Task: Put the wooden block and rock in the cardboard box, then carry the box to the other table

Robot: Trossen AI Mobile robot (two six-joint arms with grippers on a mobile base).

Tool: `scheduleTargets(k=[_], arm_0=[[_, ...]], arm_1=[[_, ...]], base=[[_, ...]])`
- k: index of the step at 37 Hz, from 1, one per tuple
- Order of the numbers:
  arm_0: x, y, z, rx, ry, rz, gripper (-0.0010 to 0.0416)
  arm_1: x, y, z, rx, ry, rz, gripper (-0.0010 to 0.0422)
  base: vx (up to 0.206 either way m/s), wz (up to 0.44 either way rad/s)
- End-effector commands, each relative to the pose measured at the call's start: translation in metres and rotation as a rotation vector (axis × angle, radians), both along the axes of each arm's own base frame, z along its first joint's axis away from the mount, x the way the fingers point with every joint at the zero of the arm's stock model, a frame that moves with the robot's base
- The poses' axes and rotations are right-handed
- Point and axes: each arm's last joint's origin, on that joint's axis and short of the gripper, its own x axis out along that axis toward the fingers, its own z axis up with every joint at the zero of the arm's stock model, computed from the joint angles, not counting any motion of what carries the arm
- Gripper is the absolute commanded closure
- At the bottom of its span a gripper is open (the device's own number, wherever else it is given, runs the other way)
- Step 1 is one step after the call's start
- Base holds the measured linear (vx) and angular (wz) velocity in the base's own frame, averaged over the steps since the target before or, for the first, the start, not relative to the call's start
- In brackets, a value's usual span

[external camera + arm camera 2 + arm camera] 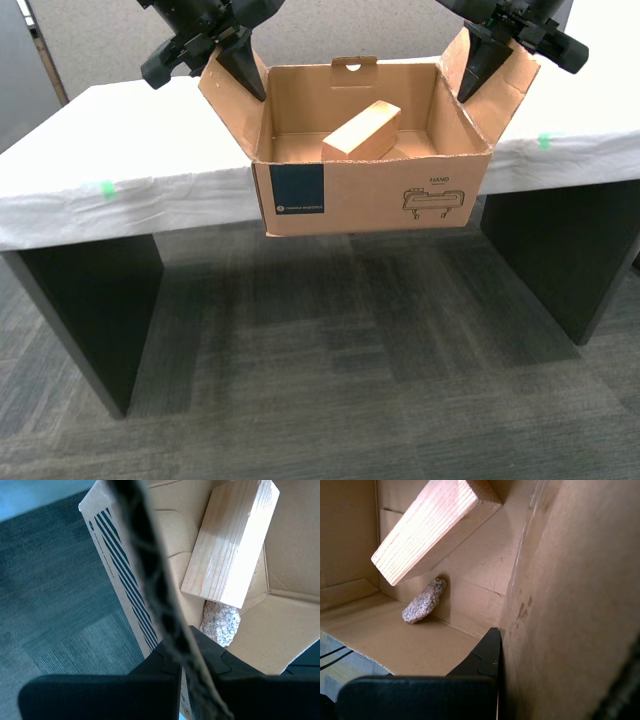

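While hung by its two side flaps rather than seated on anything: cardboard box (370, 190), centre of the exterior view, carton floor over bare carpet (330, 340), just short of the near edge of the bench (150, 150). Held so, by judgement, for transfer onto that sheet-covered bench, marked with green tape (105, 188) at 9 o'clock and again at 3 o'clock. Contents, item one: wooden block (362, 132), inside, tilted, one end down toward 1 o'clock, the other propped up toward 7 o'clock. Contents, item two: rock (424, 601), on the carton floor under the block's overhang, close against a wall, hidden in the exterior view behind the front panel. Loading therefore judged complete, carrying in hand. My second end effector (192, 647): closed hard on a flap's corrugated edge, fingers (160, 662) either side. My first end effector (506, 641): inner finger (487, 652) flat on the flap's inside face, outer finger hidden behind cardboard, judged clamped, given the hang from both flaps. Black arms (190, 45) at 11 and 1 o'clock in the exterior view, one per flap; which is first not settled by the wrist views. Risk noted: thin flaps bearing the full load, liable to bend or tear; loose block apt to slide on a jolt. Next, by judgement: advance, lower flat onto the bench, release.
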Motion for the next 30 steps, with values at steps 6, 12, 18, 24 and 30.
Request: scheduleTargets(k=[6, 12, 18, 24, 30], arm_0=[[-0.0003, 0.001, 0.0007, 0.014, -0.001, 0.011, 0.0406], [-0.0004, 0.0013, 0.0008, 0.014, 0.0, 0.011, 0.0406], [-0.0002, 0.0013, 0.0008, 0.015, -0.003, 0.012, 0.0406], [0.0005, 0.0015, 0.001, 0.017, -0.012, 0.016, 0.0406], [0.0009, 0.0016, 0.0011, 0.018, -0.017, 0.016, 0.0406]], arm_1=[[-0.0003, -0.0014, 0.0017, -0.022, -0.005, -0.022, 0.0413], [-0.0003, -0.0016, 0.0018, -0.023, -0.002, -0.016, 0.0413], [-0.0004, -0.0018, 0.0018, -0.027, 0.009, 0.0, 0.0413], [-0.0002, -0.002, 0.0019, -0.032, 0.015, 0.015, 0.0413], [-0.0005, -0.002, 0.0018, -0.033, 0.026, 0.027, 0.0413]], base=[[0.175, -0.033], [0.202, -0.022], [0.214, -0.014], [0.216, 0.007], [0.211, 0.026]])
